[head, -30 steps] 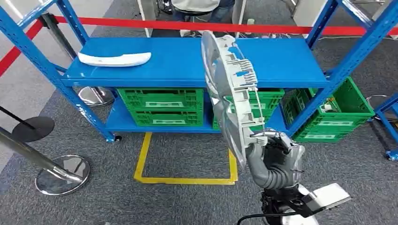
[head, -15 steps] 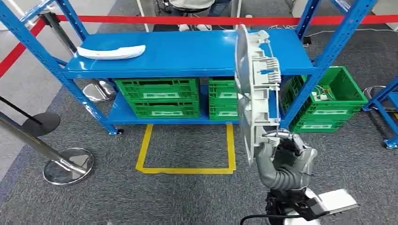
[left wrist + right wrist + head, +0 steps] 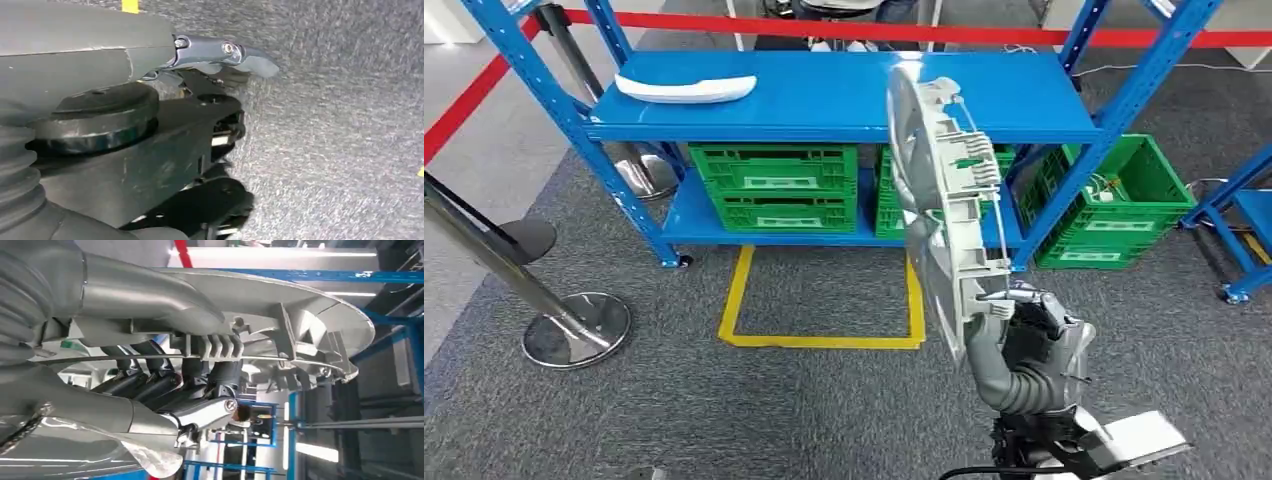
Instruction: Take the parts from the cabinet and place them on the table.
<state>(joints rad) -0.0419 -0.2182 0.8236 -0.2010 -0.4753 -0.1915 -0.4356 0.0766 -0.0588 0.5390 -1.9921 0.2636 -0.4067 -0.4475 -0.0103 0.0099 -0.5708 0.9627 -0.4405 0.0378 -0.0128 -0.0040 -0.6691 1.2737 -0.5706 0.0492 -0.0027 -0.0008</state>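
Observation:
My right hand (image 3: 1027, 342) grips the lower rim of a large round grey plastic part (image 3: 944, 190), which stands on edge with its ribbed back facing right. It rises in front of the blue rack (image 3: 824, 110). In the right wrist view my dark fingers (image 3: 150, 382) curl around the ribs of the grey part (image 3: 280, 315). A long white part (image 3: 686, 88) lies on the rack's top shelf at the far left. My left hand (image 3: 100, 50) hangs over the grey carpet, one finger (image 3: 225, 50) stretched out and nothing in it.
Green crates (image 3: 774, 185) fill the rack's lower shelf, and another green crate (image 3: 1114, 215) stands on the floor to the right. A chrome stanchion (image 3: 574, 325) stands at the left. Red barrier tape (image 3: 824, 27) runs behind the rack. A yellow floor marking (image 3: 824, 341) lies before it.
The whole picture has shifted, so the camera moved. The grey part stays in my right hand; its top stood nearly upright half a second ago and now leans left again.

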